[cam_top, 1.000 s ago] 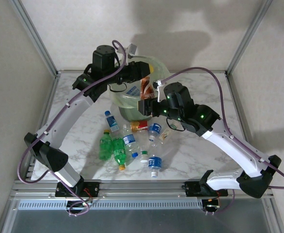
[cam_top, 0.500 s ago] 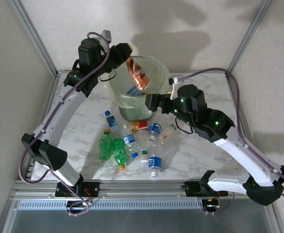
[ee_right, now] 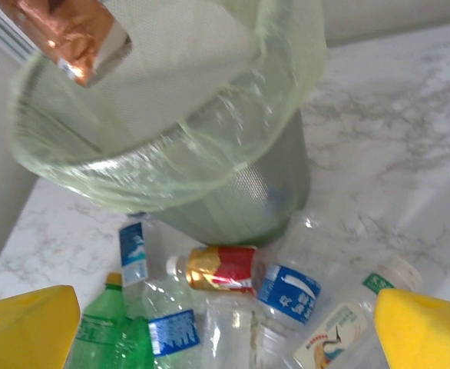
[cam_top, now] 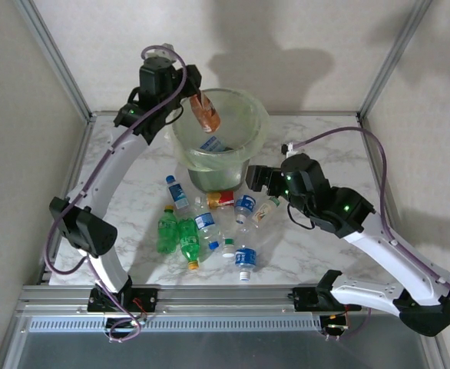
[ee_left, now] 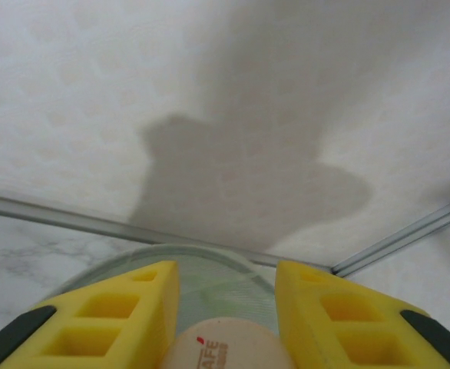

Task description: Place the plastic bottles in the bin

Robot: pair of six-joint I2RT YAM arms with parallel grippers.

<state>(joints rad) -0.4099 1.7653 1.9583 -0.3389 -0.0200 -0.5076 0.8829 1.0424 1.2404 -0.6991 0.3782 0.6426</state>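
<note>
Plastic bottles (cam_top: 205,224) lie clustered on the marble table (cam_top: 325,146), just in front of the bin (cam_top: 256,123). I see my left arm reaching high and far, its left gripper (cam_top: 196,100) pinching the brown-orange bottle (cam_top: 206,114), which hangs tilted over the bin's mouth. My right arm is held high beside the bin, right gripper (cam_top: 254,178) spread wide, holding nothing

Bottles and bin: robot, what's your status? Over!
Left gripper shut on brown-orange bottle, above the bin. Right gripper open, empty, beside the bin. Other bottles lie on the table in front. Nothing blocks the drop.
</note>
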